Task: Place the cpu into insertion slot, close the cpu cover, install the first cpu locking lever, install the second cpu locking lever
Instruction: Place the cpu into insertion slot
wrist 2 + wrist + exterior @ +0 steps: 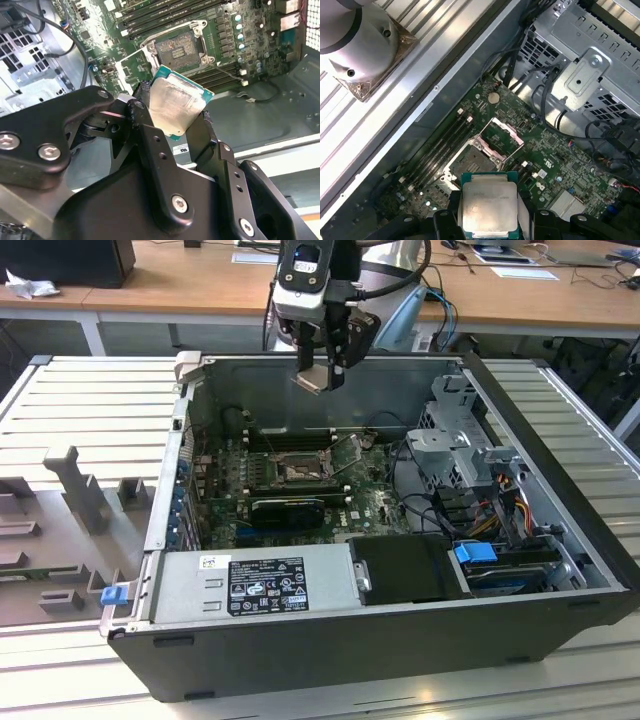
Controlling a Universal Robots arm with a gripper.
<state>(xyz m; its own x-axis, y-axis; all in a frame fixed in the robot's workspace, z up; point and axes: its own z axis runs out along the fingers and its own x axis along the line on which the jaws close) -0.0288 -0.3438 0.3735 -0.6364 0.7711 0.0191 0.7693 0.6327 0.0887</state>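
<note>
Well above insertion slot [472, 162], end effector [174, 112] grips cpu [489, 207].

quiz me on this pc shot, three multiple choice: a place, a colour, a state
1. Where is the chip? A seated in place B held in the gripper, in the air C lying loose
2. What colour is the board around the socket? A green B red C white
3. The socket cover is: A shut B swung open C missing
Key: 1 B, the gripper pinches its edges; 2 A, green surrounds the socket; 3 B, its frame is tipped clear of the bare socket.
</note>
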